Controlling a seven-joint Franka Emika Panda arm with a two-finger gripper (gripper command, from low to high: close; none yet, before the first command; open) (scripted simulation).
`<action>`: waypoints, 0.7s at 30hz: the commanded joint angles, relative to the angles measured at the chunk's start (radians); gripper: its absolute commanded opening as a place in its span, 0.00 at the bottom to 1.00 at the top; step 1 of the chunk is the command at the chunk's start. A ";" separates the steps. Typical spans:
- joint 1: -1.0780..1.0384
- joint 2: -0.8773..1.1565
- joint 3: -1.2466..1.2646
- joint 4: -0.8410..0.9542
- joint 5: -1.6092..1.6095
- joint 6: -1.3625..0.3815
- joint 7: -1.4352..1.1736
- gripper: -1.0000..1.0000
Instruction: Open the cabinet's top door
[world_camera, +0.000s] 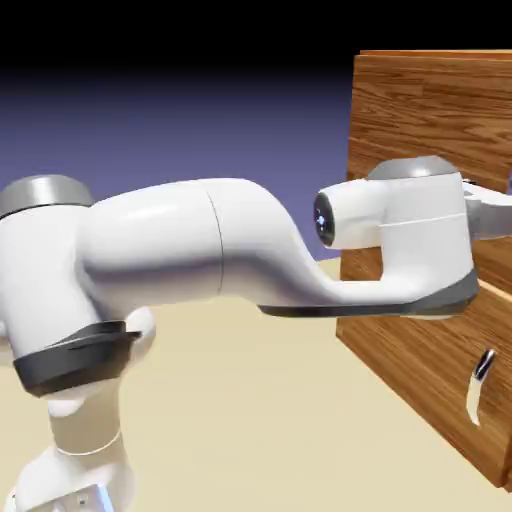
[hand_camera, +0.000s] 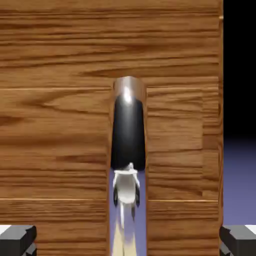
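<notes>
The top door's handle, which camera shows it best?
The hand view: the top door's handle sits dead centre, a shiny curved bar against the wood, between the fingertips of the open gripper. In the exterior view the arm's wrist blocks that handle; only the lower handle shows there.

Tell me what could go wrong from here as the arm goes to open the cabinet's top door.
1. The jaws stand wide open, with the handle of the top door centred between them but not gripped. It is slim and glossy, so closing too early or off-centre could let it slip out.
2. In the exterior view the arm sits close in front of the cabinet. A door swinging outward might strike it.
</notes>
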 joint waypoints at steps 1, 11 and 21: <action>0.036 0.005 -0.022 0.030 0.002 0.001 -0.002 0.50; -0.135 0.043 0.082 -0.144 0.037 -0.120 0.023 0.00; -0.497 0.060 0.336 -0.454 0.153 -0.291 0.030 0.00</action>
